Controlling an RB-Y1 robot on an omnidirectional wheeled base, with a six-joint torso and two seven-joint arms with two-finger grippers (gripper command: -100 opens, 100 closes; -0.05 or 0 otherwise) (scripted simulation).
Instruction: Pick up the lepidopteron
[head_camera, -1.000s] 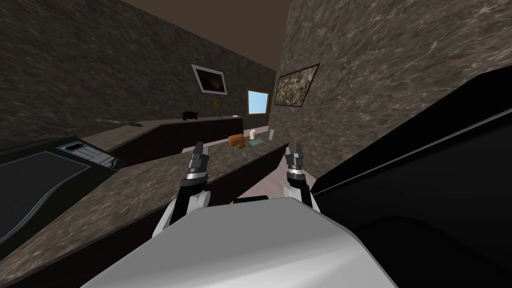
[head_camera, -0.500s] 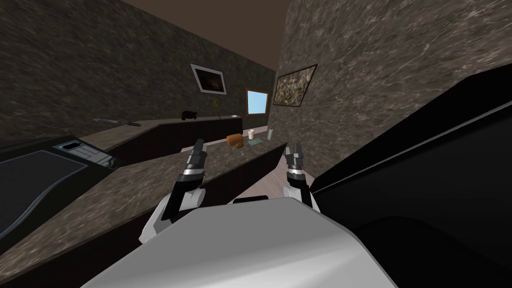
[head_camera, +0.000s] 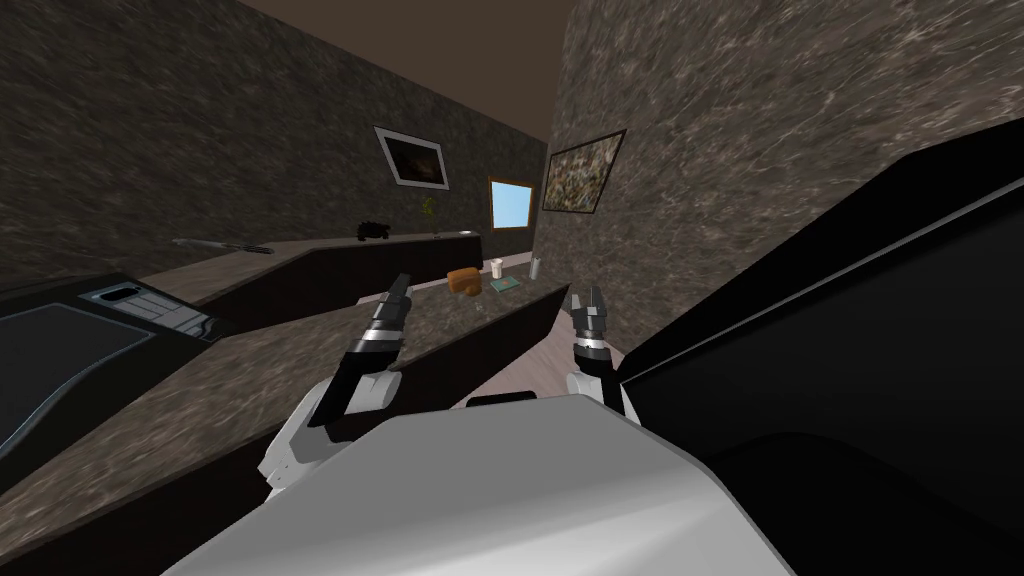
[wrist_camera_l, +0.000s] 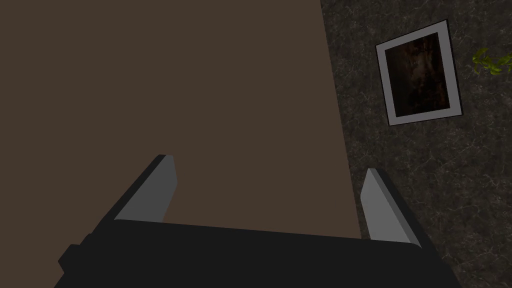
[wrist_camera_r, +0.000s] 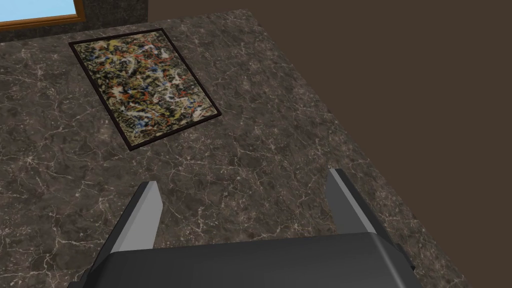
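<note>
Nothing is grasped yet: your left hand and right hand are both spread and empty near the worktop; the whole pick-up is left to do.

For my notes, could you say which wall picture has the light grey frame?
The dark picture left of the window; the colourful one has a black frame.

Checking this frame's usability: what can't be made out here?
- Head view: teal flat item beside the brown lump, too small to identify.
- Head view: black shape on the rear counter, too small and dark.
- Wrist views: open left tool and right tool aim away from these items.
</note>
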